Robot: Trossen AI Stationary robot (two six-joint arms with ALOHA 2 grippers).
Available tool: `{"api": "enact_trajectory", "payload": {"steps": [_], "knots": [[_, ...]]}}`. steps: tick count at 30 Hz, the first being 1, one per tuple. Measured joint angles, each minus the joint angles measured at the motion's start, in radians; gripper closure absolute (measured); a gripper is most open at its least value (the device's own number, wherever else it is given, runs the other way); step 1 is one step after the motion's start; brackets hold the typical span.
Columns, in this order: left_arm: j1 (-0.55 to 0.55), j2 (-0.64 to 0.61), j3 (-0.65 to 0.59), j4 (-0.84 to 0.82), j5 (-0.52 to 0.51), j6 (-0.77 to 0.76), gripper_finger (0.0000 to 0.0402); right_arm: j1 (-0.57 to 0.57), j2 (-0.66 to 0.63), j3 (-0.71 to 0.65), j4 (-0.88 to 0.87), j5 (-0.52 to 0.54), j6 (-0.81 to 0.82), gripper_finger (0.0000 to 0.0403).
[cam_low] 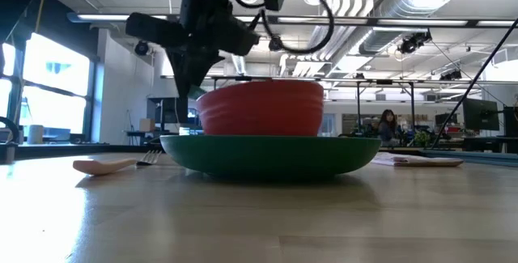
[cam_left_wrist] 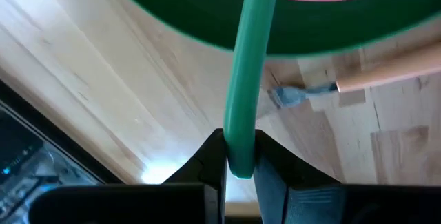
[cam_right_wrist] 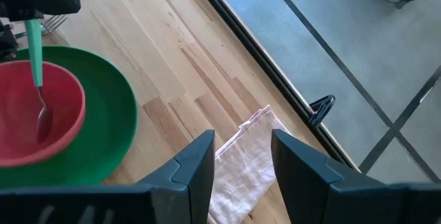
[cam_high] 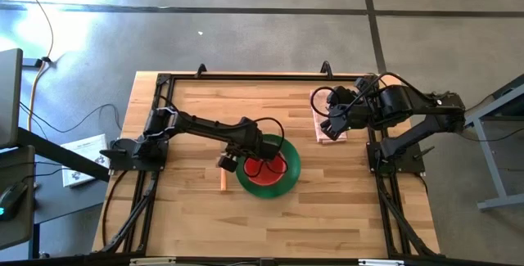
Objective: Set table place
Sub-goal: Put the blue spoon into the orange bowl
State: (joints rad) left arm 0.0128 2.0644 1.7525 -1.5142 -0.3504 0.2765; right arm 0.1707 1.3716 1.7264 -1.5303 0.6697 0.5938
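A red bowl (cam_high: 268, 167) stands in a green plate (cam_high: 283, 181) at the middle of the table (cam_high: 196, 110). My left gripper (cam_high: 232, 161) is above the plate's left rim, shut on a green-handled metal spoon (cam_right_wrist: 36, 79). The spoon's metal end (cam_right_wrist: 43, 124) is down inside the bowl. A fork (cam_high: 223, 181) with a pale handle lies flat left of the plate. A pinkish-white napkin (cam_right_wrist: 241, 165) lies flat near the table's right rail. My right gripper (cam_right_wrist: 242, 141) stands open over the napkin. My left gripper pinches the spoon's green handle (cam_left_wrist: 241, 131) near its upper free end between its two fingers. The fingers come from above, slanting down to the left, away from the bowl. The spoon slants across from them, with its metal end inside the red bowl. Whether that end rests on the bowl I cannot tell.
The table is edged by a black rail frame (cam_high: 164, 119). Bare wood shows in front of the plate and at the far left. The fork's tines (cam_left_wrist: 289, 97) lie close to the plate's rim. People and desks show in the room beyond the table.
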Motion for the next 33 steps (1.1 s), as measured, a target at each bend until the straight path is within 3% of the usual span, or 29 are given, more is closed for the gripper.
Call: {"api": "enact_trajectory", "payload": {"steps": [23,33], "knots": [[-0.002,0.0,-0.037,0.052,0.01,-0.045,0.0367,0.0,0.0,0.0,0.0,0.009,-0.018,0.0267],[-0.002,0.0,-0.03,0.042,0.016,-0.045,0.0295,0.0,0.0,0.0,0.0,0.011,-0.018,0.0267]]}}
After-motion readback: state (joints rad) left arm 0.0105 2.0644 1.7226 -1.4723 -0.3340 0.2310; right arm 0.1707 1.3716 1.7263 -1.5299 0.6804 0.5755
